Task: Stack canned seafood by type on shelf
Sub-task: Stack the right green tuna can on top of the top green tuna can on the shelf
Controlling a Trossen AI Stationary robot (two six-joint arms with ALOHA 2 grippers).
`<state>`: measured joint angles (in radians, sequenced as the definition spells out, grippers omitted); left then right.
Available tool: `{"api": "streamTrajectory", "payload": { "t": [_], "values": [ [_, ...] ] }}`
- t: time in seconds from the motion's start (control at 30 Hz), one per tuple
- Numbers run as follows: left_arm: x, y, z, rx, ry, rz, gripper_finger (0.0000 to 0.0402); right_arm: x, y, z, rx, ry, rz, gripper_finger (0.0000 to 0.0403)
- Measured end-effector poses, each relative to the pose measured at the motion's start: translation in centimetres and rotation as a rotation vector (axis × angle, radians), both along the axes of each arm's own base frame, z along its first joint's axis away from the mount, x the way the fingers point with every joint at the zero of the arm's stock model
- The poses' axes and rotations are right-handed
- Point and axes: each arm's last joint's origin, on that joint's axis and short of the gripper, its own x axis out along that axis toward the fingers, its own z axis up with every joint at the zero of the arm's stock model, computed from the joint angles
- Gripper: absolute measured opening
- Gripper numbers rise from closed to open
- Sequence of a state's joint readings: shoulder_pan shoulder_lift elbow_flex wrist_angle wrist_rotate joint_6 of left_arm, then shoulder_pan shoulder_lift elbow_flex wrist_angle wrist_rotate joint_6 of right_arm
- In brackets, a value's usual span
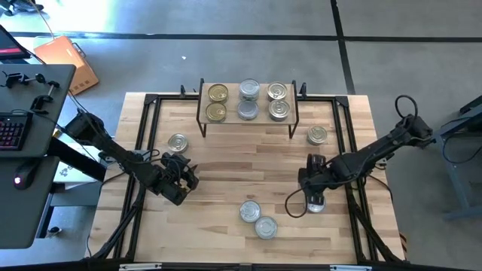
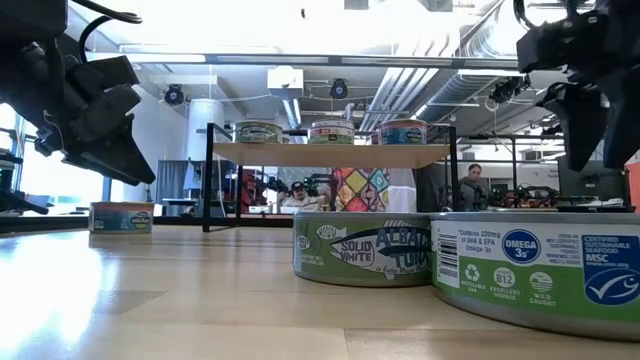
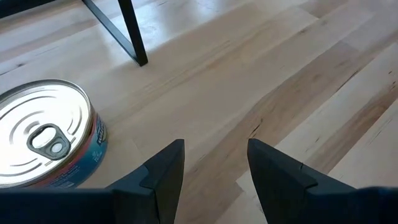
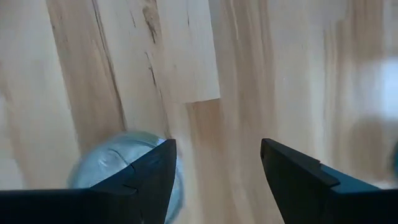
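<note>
The shelf point(image 1: 248, 120) stands at the table's far middle and carries two gold-lidded cans point(image 1: 217, 102) at its left and several silver-lidded ones point(image 1: 263, 101). Loose cans rest flat on the table: one at the left point(image 1: 178, 142), one at the right point(image 1: 317, 135), two near the front point(image 1: 257, 218), and one point(image 1: 315, 203) right by my right gripper point(image 1: 312, 184). That gripper point(image 4: 217, 146) is open over bare wood, with this can point(image 4: 115, 165) beside one finger. My left gripper point(image 1: 181, 184) point(image 3: 214, 146) is open, nothing between its fingers; the left can point(image 3: 43, 134) lies ahead of it, off to one side.
Black frame rails point(image 1: 143, 150) run along the tabletop's left and right sides. A black leg point(image 3: 134, 37) stands beyond the left can. The two front cans point(image 2: 365, 250) point(image 2: 540, 270) sit close together. People point(image 2: 298, 195) show in the room behind the shelf.
</note>
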<state>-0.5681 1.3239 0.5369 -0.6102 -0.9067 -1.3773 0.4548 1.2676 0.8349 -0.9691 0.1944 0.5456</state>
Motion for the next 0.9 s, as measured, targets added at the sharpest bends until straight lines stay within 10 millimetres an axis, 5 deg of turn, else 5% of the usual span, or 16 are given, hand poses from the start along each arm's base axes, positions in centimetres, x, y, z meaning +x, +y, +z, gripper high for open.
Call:
{"api": "streamTrajectory", "payload": {
  "t": [0.13,0.3,0.6,0.9],
  "values": [
    [0.0,0.0,0.0,-0.007,0.003,-0.001,0.0168,-1.1,0.0,1.1,-0.04,-0.034,0.109,0.0222],
    [0.0,-0.2,-0.1,-0.03,0.01,-0.01,0.0168,-1.6,0.6,2.4,0.222,-0.126,0.068,0.02],
    [0.3,-0.3,0.0,-0.039,-0.01,-0.018,0.0168,-2.5,3.5,-2.3,0.31,0.061,0.008,0.0095],
    [1.1,-0.8,0.3,-0.019,-0.054,-0.076,0.0168,0.9,4.0,-5.6,0.222,0.017,0.133,0.0004]
  ]
}}
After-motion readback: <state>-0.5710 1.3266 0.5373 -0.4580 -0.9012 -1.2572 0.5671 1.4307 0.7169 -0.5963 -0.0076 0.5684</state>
